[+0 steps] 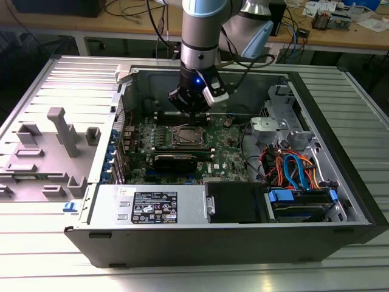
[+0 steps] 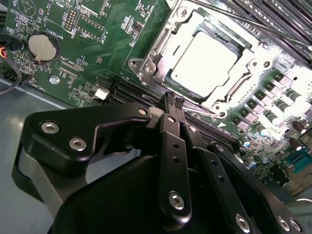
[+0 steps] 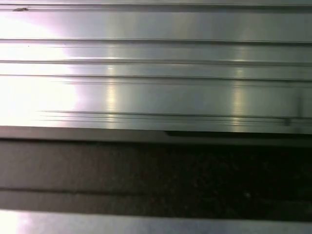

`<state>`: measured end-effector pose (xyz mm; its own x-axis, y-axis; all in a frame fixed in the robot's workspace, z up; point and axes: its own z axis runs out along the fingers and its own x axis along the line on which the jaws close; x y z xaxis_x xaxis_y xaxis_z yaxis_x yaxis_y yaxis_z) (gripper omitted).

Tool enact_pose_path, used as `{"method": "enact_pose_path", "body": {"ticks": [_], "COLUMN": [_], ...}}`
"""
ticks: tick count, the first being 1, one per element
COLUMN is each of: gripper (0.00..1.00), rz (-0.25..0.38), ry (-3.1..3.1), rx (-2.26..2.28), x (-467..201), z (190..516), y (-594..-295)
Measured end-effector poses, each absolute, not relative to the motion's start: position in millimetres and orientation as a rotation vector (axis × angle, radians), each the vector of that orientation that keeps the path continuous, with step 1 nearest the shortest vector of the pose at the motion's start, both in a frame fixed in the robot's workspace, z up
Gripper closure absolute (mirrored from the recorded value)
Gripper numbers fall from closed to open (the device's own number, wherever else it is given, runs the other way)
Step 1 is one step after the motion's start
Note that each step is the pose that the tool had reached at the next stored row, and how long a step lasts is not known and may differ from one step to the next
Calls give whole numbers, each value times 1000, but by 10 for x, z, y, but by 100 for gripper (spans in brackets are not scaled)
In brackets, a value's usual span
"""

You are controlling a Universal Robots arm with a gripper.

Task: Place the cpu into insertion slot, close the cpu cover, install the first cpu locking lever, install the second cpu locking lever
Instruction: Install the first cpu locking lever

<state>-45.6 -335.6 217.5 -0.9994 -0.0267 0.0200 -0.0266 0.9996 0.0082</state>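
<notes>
A ribbed silvery aluminium tabletop (image 1: 200,277) carries one open black computer case (image 1: 243,237). Inside it, the arm's black claw (image 1: 192,115) hangs just above the green circuit board (image 2: 112,29). In the second wrist view its two fingertips (image 2: 169,100) are nearly together with nothing between them. Just beyond them one square cpu with a silvery metal top (image 2: 207,61) sits in the metal-rimmed insertion slot (image 1: 185,136). One silver cpu cover frame (image 2: 163,41) lies flat around it. One round silver coin battery (image 2: 43,46) sits well apart.
</notes>
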Motion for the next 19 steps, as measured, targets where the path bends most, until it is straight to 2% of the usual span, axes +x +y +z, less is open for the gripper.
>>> {"method": "enact_pose_path", "body": {"ticks": [19], "gripper": [89], "rz": [-12], "ry": [-3125], "rx": [28], "x": [-427], "z": [2095], "y": [-3356]}}
